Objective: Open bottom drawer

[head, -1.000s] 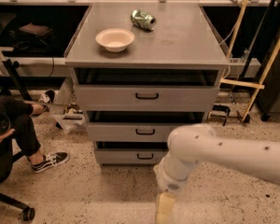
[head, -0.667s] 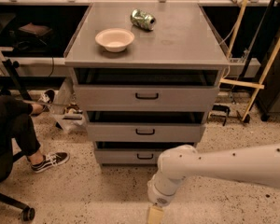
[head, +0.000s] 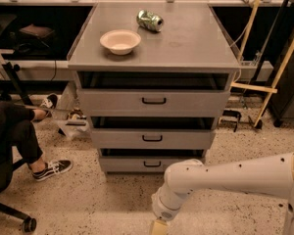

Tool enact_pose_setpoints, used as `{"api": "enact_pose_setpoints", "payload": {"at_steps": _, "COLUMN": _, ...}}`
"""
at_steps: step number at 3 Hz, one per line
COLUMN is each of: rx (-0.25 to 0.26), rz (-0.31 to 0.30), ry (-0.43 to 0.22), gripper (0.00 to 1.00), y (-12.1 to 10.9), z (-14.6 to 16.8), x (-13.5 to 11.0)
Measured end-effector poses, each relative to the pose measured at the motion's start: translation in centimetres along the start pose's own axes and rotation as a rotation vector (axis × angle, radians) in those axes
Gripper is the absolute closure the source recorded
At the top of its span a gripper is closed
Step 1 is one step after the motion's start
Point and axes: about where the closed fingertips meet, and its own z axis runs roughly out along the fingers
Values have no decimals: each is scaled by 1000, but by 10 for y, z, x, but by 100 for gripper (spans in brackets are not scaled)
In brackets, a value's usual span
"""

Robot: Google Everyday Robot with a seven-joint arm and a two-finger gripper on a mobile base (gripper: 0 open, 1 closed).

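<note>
My gripper (head: 159, 227) hangs at 6 o'clock in the view, low over the speckled floor (head: 88, 204) and partly cut by the frame edge. Can't tell if it's spread or pressed together. My arm (head: 235, 176) runs off toward 3 o'clock. Bottom drawer (head: 125, 164) is at 12 o'clock from the gripper, near but not touching, lowest of 3 in the grey cabinet (head: 196, 53), w/ black handle (head: 152, 164). On top: bowl (head: 120, 41) at 10 o'clock, can (head: 150, 20) at 12.

White arm (head: 235, 175) bends downward, hand (head: 159, 227) at the view's bottom edge.
</note>
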Motion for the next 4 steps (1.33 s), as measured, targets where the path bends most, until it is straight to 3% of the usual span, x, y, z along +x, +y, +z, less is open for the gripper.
{"api": "enact_pose_setpoints", "payload": {"at_steps": 1, "rx": 42, "rz": 8, "ry": -70, "gripper": 0, "y": -18, "z": 3, "x": 10}}
{"api": "enact_pose_setpoints", "payload": {"at_steps": 2, "rx": 171, "rz": 6, "ry": -216, "gripper": 0, "y": -69, "z": 2, "x": 17}}
{"api": "enact_pose_setpoints", "payload": {"at_steps": 3, "rx": 374, "rz": -1, "ry": -345, "gripper": 0, "y": -112, "z": -33, "x": 19}}
{"api": "enact_pose_setpoints", "payload": {"at_steps": 4, "rx": 558, "rz": -7, "ry": -382, "gripper": 0, "y": -134, "z": -78, "x": 22}}
